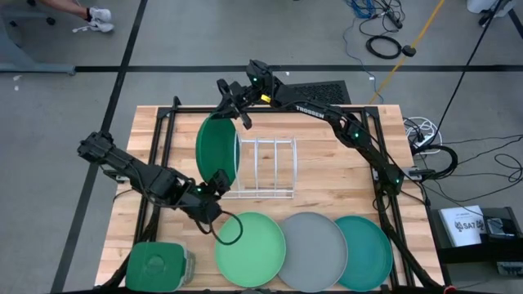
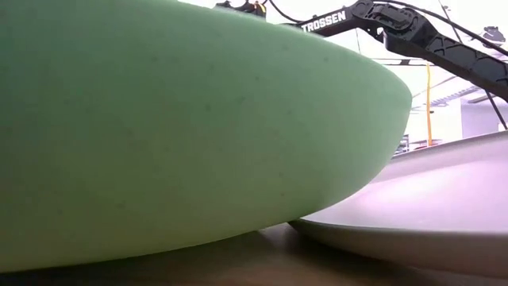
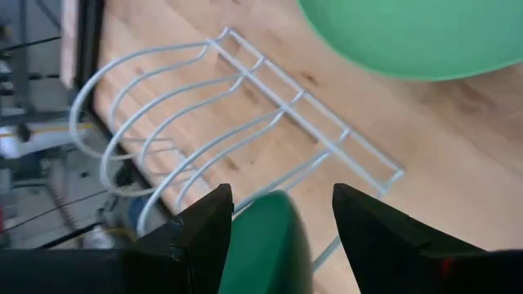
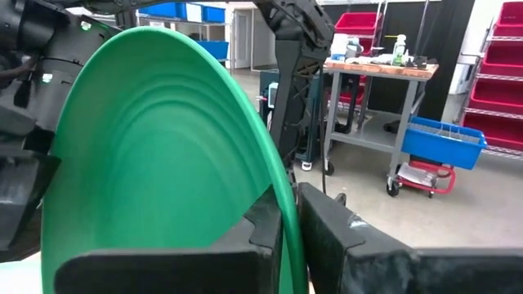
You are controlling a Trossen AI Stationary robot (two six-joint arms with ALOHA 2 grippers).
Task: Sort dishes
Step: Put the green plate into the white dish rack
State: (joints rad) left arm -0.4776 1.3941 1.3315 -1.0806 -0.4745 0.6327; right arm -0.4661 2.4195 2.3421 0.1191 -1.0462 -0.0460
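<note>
The dark green plate (image 1: 216,147) stands on edge in the left end of the wire rack (image 1: 263,167). My right gripper (image 1: 239,114) is shut on its far rim. My left gripper (image 1: 222,181) is open at the plate's near rim; in the left wrist view its fingers (image 3: 204,237) stand on either side of the rim (image 3: 263,249), and I cannot tell whether they touch it. The light mint plate (image 1: 251,249), the grey plate (image 1: 315,249) and the teal plate (image 1: 364,251) lie flat in a row near the table's near edge. My right gripper pinches the dark green plate's rim (image 4: 283,192) between its two fingers, on the plate's far side, one finger on each face. The fingers come from the table's far side and are nearly level. The plate stands upright, with its lower edge in the rack.
A green square container (image 1: 159,265) sits at the near left corner. The rack's other slots (image 3: 188,106) to the right of the plate hold nothing. In the low view the mint plate (image 2: 175,127) and the grey plate (image 2: 429,206) fill the picture.
</note>
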